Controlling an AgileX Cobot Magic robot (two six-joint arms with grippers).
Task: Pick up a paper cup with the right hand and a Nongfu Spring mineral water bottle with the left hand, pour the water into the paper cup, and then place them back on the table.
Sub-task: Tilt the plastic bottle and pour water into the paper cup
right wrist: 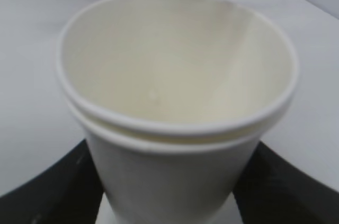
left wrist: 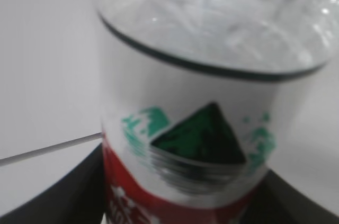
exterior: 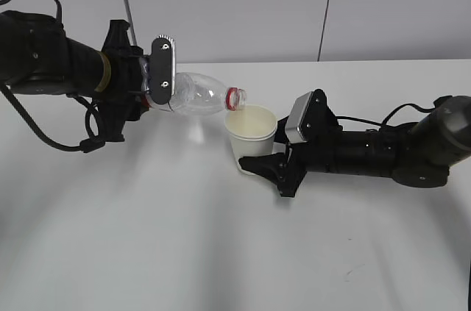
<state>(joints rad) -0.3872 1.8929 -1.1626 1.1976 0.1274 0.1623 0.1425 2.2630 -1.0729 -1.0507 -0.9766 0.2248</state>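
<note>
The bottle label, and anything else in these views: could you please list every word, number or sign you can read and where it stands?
No text reads cleanly.
Nongfu Spring mineral water bottle: the label shows a green mountain mark; white characters on its red band are blurred and cut off, unreadable.
Paper cup: plain, no print.
Left claw and right claw: no legible markings.

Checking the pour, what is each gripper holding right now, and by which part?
Left gripper clamps the bottle around its labelled body; right gripper holds the paper cup by its lower wall.
</note>
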